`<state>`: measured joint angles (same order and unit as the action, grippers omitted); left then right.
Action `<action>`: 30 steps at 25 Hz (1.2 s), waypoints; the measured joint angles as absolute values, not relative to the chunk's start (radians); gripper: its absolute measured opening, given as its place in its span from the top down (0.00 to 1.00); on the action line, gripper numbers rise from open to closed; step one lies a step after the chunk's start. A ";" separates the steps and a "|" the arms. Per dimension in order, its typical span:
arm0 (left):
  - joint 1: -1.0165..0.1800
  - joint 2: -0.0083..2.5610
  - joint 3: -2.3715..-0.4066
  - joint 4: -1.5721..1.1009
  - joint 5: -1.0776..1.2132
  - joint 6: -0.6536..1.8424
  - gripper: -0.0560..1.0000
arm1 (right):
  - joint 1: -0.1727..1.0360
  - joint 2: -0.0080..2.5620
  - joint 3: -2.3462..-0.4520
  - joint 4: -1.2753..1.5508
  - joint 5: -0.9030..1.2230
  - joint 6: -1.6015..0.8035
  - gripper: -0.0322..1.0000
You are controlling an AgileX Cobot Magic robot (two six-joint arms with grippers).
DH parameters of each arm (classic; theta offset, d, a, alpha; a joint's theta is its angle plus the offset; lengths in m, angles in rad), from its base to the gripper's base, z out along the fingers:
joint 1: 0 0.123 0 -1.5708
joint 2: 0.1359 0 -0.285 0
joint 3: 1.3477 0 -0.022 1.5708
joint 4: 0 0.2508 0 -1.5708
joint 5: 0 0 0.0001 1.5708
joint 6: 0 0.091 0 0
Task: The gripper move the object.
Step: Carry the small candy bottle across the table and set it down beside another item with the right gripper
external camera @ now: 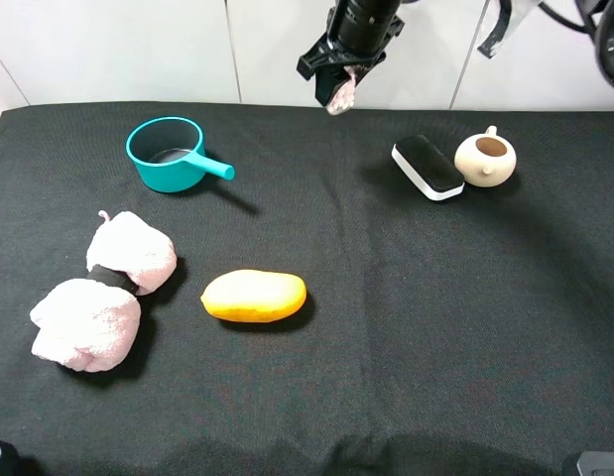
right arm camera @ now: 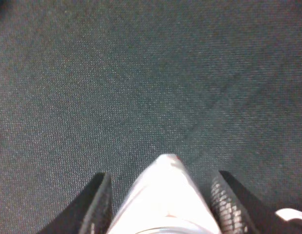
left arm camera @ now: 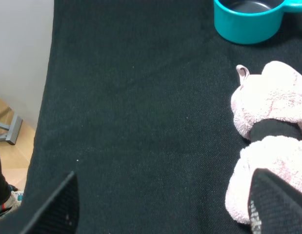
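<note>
My right gripper [external camera: 341, 89] hangs high over the far middle of the black cloth [external camera: 386, 317], shut on a small pale pink-white object [external camera: 338, 99]. In the right wrist view the object [right arm camera: 163, 190] sits as a pale cone between the two dark fingers [right arm camera: 97, 207], well above the cloth. My left gripper [left arm camera: 165, 202] is open and empty, high at the near left. Its fingertips [left arm camera: 63, 200] frame bare cloth, beside a pink fluffy towel bundle [left arm camera: 272, 112].
A teal saucepan [external camera: 168, 154] stands far left. Two pink fluffy bundles [external camera: 133, 253] [external camera: 86, 324] lie near left. A yellow oblong object [external camera: 254, 296] lies in the middle. A black-and-white eraser block [external camera: 429, 167] and a beige teapot [external camera: 485, 159] sit far right.
</note>
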<state>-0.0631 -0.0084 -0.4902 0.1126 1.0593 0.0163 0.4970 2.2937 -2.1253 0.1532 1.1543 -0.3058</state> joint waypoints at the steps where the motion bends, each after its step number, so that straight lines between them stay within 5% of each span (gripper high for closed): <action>1: -0.063 -0.008 -0.490 0.113 1.059 0.016 0.22 | 0.497 2.283 -2.124 0.146 1.157 -0.300 0.64; 15: -0.063 -0.008 -0.490 0.113 1.059 0.016 0.22 | 0.458 2.077 -1.959 0.095 1.167 -0.259 0.64; 30: -0.063 -0.008 -0.490 0.113 1.059 0.016 0.22 | 0.232 1.634 -1.369 0.094 0.884 -0.277 0.64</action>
<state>-0.0631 -0.0084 -0.4902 0.1126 1.0593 0.0163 0.2319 1.6342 -1.3694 0.0944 0.8838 -0.2773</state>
